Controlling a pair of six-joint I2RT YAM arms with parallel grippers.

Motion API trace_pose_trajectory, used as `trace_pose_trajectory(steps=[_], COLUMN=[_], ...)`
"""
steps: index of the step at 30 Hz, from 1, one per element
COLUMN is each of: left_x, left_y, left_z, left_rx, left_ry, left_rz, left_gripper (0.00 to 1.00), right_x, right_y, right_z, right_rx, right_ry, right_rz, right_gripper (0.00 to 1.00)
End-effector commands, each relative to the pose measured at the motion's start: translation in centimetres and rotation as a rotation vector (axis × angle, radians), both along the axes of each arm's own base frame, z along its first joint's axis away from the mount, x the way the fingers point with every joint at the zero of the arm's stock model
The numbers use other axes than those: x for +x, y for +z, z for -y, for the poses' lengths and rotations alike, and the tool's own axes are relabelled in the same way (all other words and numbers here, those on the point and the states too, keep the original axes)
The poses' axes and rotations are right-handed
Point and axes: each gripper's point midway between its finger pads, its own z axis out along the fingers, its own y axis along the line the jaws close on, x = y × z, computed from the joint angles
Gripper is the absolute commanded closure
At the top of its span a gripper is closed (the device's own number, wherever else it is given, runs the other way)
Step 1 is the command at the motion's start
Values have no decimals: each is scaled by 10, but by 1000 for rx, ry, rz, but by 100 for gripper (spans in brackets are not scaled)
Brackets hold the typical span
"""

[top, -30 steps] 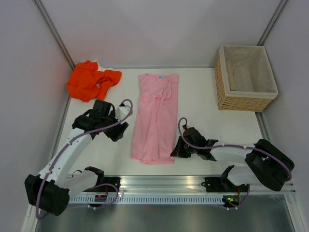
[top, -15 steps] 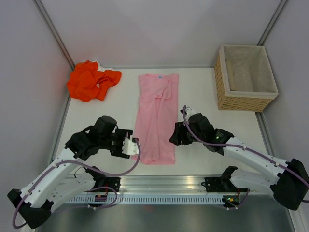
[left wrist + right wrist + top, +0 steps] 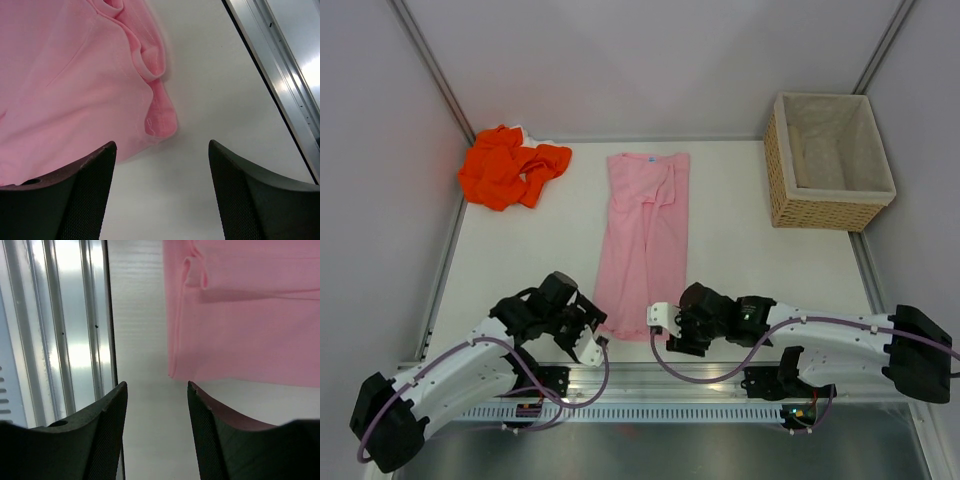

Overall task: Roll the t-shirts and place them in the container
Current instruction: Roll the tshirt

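Note:
A light pink t-shirt [image 3: 645, 230], folded into a long narrow strip, lies flat in the middle of the table. Its near hem shows in both wrist views [image 3: 75, 75] [image 3: 240, 315]. An orange t-shirt [image 3: 510, 165] sits crumpled at the back left. My left gripper [image 3: 595, 336] is at the hem's left corner and is open [image 3: 162, 145], with bare table between its fingers. At the right corner my right gripper [image 3: 658, 322] is also open [image 3: 156, 385] and holds nothing; the hem's corner lies just beyond its fingertips.
A wicker basket [image 3: 828, 205] with a pale lining stands at the back right. An aluminium rail [image 3: 660, 380] runs along the table's near edge, close behind both grippers and seen in the wrist views [image 3: 280, 65] [image 3: 60, 325]. Grey walls enclose the table.
Both arms have swung down to the pink shirt's near hem, one at each corner. The right gripper, shut a second ago, has opened; the left has opened wider.

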Motion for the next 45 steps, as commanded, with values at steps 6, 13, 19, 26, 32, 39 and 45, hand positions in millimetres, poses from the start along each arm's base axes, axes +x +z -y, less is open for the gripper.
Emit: trace_pose_trajectory(steps=[6, 13, 19, 26, 32, 39, 45], left_x=[1, 10, 11, 12, 30, 36, 51], left_y=[-7, -16, -21, -13, 10, 27, 38], left_z=[19, 23, 23, 32, 43, 51, 49], left_rx=[-23, -4, 2, -39, -70, -78, -139], left_ry=[-124, -105, -98, -61, 168, 355, 512], left_rz=[-6, -12, -21, -54, -161, -325, -436], left_gripper=[26, 35, 51, 93, 98, 98, 98], right_x=[5, 10, 10, 8, 7, 24, 52], right_y=[-35, -41, -48, -43, -21, 12, 22], right_z=[4, -4, -5, -3, -6, -13, -12], right_rx=[-136, -115, -137, -156, -92, 60, 122], right_ry=[182, 162, 167, 175, 154, 68, -55], right_rz=[190, 203, 194, 178, 146, 98, 34], right_gripper=[44, 46, 70, 100, 100, 100, 100])
